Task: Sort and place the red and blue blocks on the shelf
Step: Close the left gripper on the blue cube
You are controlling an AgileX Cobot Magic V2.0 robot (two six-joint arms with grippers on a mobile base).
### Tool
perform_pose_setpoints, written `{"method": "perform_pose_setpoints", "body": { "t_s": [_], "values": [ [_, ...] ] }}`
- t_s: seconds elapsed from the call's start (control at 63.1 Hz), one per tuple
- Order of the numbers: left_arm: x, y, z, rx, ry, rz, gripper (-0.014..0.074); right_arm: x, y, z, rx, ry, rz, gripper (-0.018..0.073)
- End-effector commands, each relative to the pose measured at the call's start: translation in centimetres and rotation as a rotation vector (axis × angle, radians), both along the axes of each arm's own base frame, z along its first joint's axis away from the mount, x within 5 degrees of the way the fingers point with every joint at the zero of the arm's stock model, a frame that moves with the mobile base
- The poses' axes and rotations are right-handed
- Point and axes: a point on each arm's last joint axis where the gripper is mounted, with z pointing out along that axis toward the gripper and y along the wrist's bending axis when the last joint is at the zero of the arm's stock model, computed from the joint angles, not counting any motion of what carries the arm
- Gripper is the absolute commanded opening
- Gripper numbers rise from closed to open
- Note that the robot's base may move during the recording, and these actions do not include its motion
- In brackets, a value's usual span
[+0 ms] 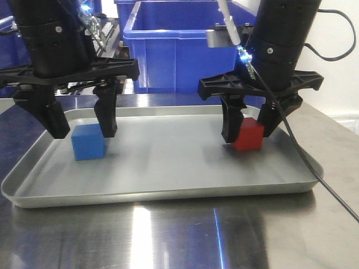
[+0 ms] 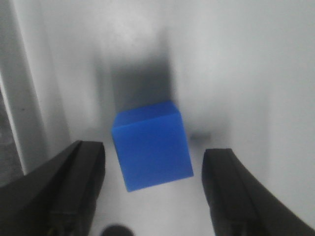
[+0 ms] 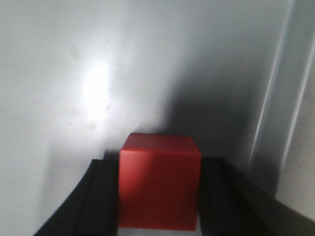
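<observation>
We are at the grasping step. On the tray, the blue block sits at 9 o'clock, and our left hand is spread to either side of it without touching. The right hand is clamped on the red block at 3 o'clock. Next, we judge, the left should close, then both lift toward the bins at 12 o'clock.

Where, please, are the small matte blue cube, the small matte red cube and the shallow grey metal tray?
small matte blue cube [image 1: 89,147]: exterior front-facing view, on its front face.
small matte red cube [image 1: 249,138]: exterior front-facing view, on its front face.
shallow grey metal tray [image 1: 168,194]: exterior front-facing view, on its near rim.
</observation>
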Motion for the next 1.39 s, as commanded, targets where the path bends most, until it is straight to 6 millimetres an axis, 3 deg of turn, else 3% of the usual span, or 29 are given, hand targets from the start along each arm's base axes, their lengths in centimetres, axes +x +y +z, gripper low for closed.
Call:
{"method": "perform_pose_setpoints", "body": {
  "t_s": [0.0,0.665,1.141,1.378],
  "values": [
    [0.0,-0.2,2.5,-0.059,-0.092,0.007,0.0483,0.2,0.0,2.8,0.032,-0.095,0.015,0.0287],
    [0.5,-0.6,1.1,-0.048,-0.053,0.016,0.0477,0.2,0.0,2.8,0.031,-0.094,0.015,0.0287],
    [0.6,-0.6,1.1,-0.046,-0.066,0.014,0.0351,0.0,-0.1,2.8,0.027,-0.086,0.014,0.0287],
    [0.7,-0.6,1.1,-0.048,-0.080,0.012,0.0335,0.0,-0.1,2.8,0.025,-0.083,0.014,0.0287]
  ]
}}
